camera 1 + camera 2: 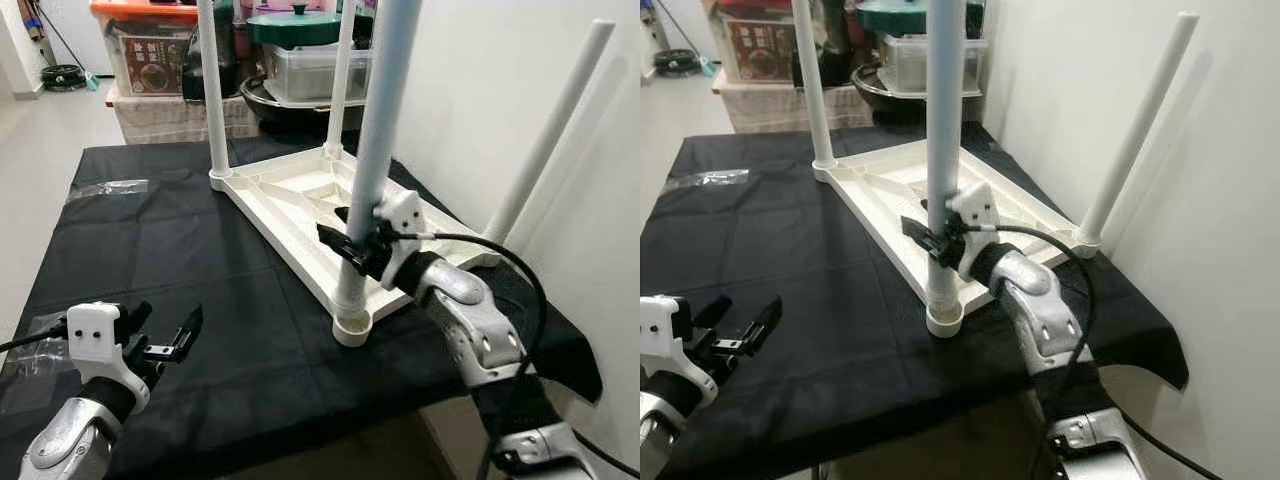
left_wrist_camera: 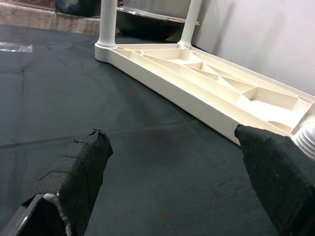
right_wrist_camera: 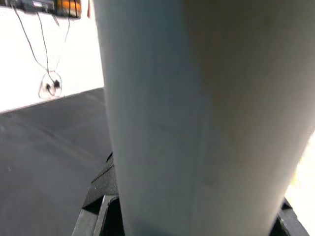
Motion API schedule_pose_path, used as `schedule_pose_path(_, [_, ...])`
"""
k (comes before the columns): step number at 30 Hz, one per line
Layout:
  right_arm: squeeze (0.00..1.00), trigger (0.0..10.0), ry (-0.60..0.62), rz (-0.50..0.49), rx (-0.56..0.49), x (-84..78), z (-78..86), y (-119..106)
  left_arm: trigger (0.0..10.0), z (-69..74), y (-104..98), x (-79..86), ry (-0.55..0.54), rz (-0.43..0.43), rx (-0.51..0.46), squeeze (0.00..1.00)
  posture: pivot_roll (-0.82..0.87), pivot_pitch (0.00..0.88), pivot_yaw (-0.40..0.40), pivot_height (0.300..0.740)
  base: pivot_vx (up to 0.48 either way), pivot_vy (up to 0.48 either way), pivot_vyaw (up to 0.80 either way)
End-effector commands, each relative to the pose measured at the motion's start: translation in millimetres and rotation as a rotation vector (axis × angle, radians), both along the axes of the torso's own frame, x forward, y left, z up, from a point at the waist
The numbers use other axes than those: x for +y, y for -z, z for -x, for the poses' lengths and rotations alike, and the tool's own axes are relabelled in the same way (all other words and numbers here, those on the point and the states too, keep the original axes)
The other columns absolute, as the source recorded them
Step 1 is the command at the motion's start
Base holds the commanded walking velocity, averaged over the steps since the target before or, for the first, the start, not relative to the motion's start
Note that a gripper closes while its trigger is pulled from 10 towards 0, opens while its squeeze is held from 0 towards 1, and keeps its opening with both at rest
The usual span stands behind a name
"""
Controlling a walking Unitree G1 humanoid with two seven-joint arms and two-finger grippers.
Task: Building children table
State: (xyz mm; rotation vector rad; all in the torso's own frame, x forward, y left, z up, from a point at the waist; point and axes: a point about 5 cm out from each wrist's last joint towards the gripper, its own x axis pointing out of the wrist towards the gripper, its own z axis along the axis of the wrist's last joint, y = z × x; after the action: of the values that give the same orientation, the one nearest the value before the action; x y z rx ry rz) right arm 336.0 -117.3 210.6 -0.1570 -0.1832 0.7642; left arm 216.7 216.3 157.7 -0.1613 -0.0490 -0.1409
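A cream plastic children's table top [image 1: 300, 200] lies upside down on a black cloth, ribbed underside up. White tube legs stand in its corner sockets: far left leg [image 1: 214, 90], far leg [image 1: 343, 70], right leg [image 1: 555, 130] leaning by the wall. The near leg [image 1: 375, 150] is held at the near corner socket [image 1: 351, 327], not yet seated in it. My right gripper [image 1: 352, 245] is shut on this near leg low down; the leg [image 3: 197, 113] looms close in the right wrist view. My left gripper [image 1: 165, 332] hovers open above the cloth at the front left, with black padded fingers [image 2: 78, 172] apart and nothing between them.
The black cloth [image 1: 180, 260] covers a low surface whose front edge is near me. A clear plastic bag [image 1: 108, 187] lies at its far left. Storage boxes [image 1: 150, 50], a pot with a green lid [image 1: 295, 25] and a white wall [image 1: 500, 90] stand behind and right.
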Motion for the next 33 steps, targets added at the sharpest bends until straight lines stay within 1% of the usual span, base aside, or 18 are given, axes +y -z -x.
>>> schedule_pose_path(1, [0.00, 0.0, -0.001, 0.031, 0.004, -3.1, 1.4, 5.6, 10.0, -1.2, -1.5, 0.8, 0.003, -0.018, -0.004, 0.00, -0.01, 0.000, -0.062, 0.740, 0.000, 0.000, 0.00])
schedule_pose_path(3, [0.00, 0.0, -0.025, 0.052, 0.010, -5.9, 2.9, 7.2, 10.0, -1.6, -1.1, 1.3, 0.002, -0.019, -0.004, 0.00, -0.01, 0.000, -0.060, 0.740, 0.000, 0.000, 0.00])
schedule_pose_path(5, [0.00, 0.0, -0.061, 0.075, 0.019, -4.3, 6.4, 10.7, 10.0, -2.5, 0.1, 0.8, 0.002, -0.018, -0.001, 0.00, -0.02, 0.000, -0.055, 0.740, 0.000, 0.000, 0.00])
schedule_pose_path(8, [0.00, 0.0, -0.072, 0.084, 0.026, -2.3, 7.6, 14.1, 10.0, -3.4, 0.2, -1.3, 0.011, -0.016, -0.002, 0.00, -0.02, 0.000, -0.058, 0.740, 0.000, 0.000, 0.00])
schedule_pose_path(11, [0.00, 0.0, -0.077, 0.080, 0.027, -0.3, 8.1, 15.1, 10.0, -3.9, -0.3, -1.6, 0.013, -0.015, -0.004, 0.00, -0.01, 0.000, -0.058, 0.740, 0.000, 0.000, 0.00])
schedule_pose_path(13, [0.00, 0.0, -0.099, 0.059, 0.032, 7.4, 10.5, 15.9, 10.0, -4.4, -0.5, 0.0, 0.009, -0.016, -0.006, 0.00, -0.01, 0.000, -0.060, 0.740, 0.000, 0.000, 0.00])
schedule_pose_path(15, [0.00, 0.0, -0.099, 0.059, 0.032, 7.4, 10.5, 15.9, 10.0, -4.4, -0.5, 0.0, 0.009, -0.016, -0.006, 0.00, -0.01, 0.000, -0.060, 0.740, 0.000, 0.000, 0.00])
schedule_pose_path(16, [0.00, 0.0, -0.116, 0.049, 0.035, 12.5, 12.5, 16.6, 10.0, -4.1, -0.5, 0.9, 0.006, -0.017, -0.005, 0.00, -0.01, 0.000, -0.062, 0.740, 0.000, 0.000, 0.00])
schedule_pose_path(17, [0.00, 0.0, -0.116, 0.049, 0.035, 12.5, 12.5, 16.6, 10.0, -4.1, -0.5, 0.9, 0.006, -0.017, -0.005, 0.00, -0.01, 0.000, -0.062, 0.740, 0.000, 0.000, 0.00])
schedule_pose_path(18, [0.00, 0.0, -0.157, 0.008, 0.076, 20.3, 16.4, 19.2, 10.0, -3.2, -0.5, 3.1, 0.000, -0.020, -0.004, 0.00, 0.00, 0.000, -0.067, 0.740, 0.000, 0.000, 0.00])
schedule_pose_path(20, [0.00, 0.0, -0.157, 0.008, 0.076, 20.3, 16.4, 19.2, 10.0, -3.2, -0.5, 3.1, 0.000, -0.020, -0.004, 0.00, 0.00, 0.000, -0.067, 0.740, 0.000, 0.000, 0.00])
schedule_pose_path(22, [0.00, 0.0, -0.185, -0.041, 0.142, 20.7, 17.5, 20.2, 10.0, -2.7, -0.4, 4.5, -0.005, -0.018, -0.002, 0.00, 0.00, 0.000, -0.068, 0.740, 0.000, 0.000, 0.00])
schedule_pose_path(24, [0.00, 0.0, -0.185, -0.041, 0.142, 20.7, 17.5, 20.2, 10.0, -2.7, -0.4, 4.5, -0.005, -0.018, -0.002, 0.00, 0.00, 0.000, -0.068, 0.740, 0.000, 0.000, 0.00])
schedule_pose_path(26, [0.00, 0.0, -0.217, -0.101, 0.228, 14.0, 15.8, 19.7, 10.0, -2.3, 0.3, 4.6, -0.007, -0.011, 0.004, 0.00, 0.00, 0.000, -0.072, 0.740, 0.000, 0.000, 0.00])
schedule_pose_path(27, [0.00, 0.0, -0.217, -0.101, 0.228, 14.0, 15.8, 19.7, 10.0, -2.3, 0.3, 4.6, -0.007, -0.011, 0.004, 0.00, 0.00, 0.000, -0.072, 0.740, 0.000, 0.000, 0.00])
schedule_pose_path(28, [0.00, 0.0, -0.227, -0.133, 0.264, 10.3, 14.3, 19.2, 10.0, -2.3, 0.6, 4.4, -0.006, -0.008, 0.006, 0.00, 0.00, 0.000, -0.072, 0.740, 0.000, 0.000, 0.00])
schedule_pose_path(30, [0.00, 0.0, -0.227, -0.133, 0.264, 10.3, 14.3, 19.2, 10.0, -2.3, 0.6, 4.4, -0.006, -0.008, 0.006, 0.00, 0.00, 0.000, -0.072, 0.740, 0.000, 0.000, 0.00])
schedule_pose_path(33, [0.00, 0.0, -0.254, -0.225, 0.346, 6.7, 11.0, 18.2, 10.0, -2.2, 1.5, 4.4, -0.003, -0.006, 0.013, 0.00, 0.00, 0.000, -0.074, 0.740, 0.000, 0.000, 0.00])
